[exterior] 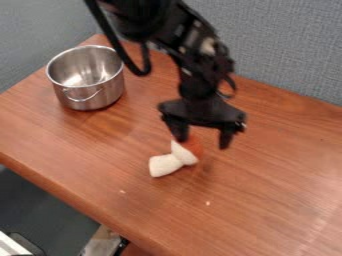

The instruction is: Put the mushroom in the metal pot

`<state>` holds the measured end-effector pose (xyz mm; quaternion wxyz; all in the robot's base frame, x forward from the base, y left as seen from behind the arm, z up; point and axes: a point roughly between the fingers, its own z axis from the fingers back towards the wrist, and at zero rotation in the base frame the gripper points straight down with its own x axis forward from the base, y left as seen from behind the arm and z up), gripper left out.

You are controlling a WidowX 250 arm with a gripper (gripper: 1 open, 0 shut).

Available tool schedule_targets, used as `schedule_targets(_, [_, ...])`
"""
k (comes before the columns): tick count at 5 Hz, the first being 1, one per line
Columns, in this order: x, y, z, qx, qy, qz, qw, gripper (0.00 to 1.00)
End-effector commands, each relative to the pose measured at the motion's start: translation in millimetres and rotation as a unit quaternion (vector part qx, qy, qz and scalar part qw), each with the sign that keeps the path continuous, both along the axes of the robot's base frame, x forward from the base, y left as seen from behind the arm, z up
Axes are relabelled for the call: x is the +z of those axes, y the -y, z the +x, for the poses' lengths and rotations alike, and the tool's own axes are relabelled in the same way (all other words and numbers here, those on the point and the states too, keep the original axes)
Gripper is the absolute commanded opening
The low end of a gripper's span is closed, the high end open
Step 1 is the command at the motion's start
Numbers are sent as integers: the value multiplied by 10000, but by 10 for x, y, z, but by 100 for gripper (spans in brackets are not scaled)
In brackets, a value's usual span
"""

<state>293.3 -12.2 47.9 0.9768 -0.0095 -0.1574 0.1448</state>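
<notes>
Reaching down over the mushroom (pixel 166 164), I have my hand (pixel 203 140) above the wood with its two fingers spread wide and nothing between them that I can make out. The mushroom lies on its side on the table (pixel 254 205), at the cap end of my reach: its reddish cap sits right by my finger on the picture's left, partly behind it, and the pale stem points away from me, down and to the left in the picture. Whether that finger touches the cap or only passes in front of it, I cannot tell.

So what matters is that slant. The mushroom's long axis runs from the cap, near my finger, out to the stem's blunt end, and most of its body lies to the left of and below the gap between my fingers as the camera sees it. I judge that I need to shift that way before closing, and to set my fingers on either side of the stem or neck, across the long axis. If I come down from where I am, one finger could land on the cap and roll it.

The pot (pixel 86 78) stands upright, well apart, toward the upper left; that carry comes after the grip. I am the only arm, so the pick falls to me.
</notes>
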Motion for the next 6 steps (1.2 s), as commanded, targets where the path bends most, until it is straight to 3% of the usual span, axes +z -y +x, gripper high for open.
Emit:
schedule_targets(1, [176, -115, 145, -212, 203, 29, 9996, 100])
schedule_targets(3, [156, 12, 148, -431, -329, 389, 9978, 100])
schedule_targets(4, [222, -13, 112, 84, -487, 230, 9985, 100])
schedule_targets(5, [282, -41, 91, 625, -649, 68, 9959, 100])
schedule_targets(6, [136, -174, 22, 402, -664, 96, 9969, 100])
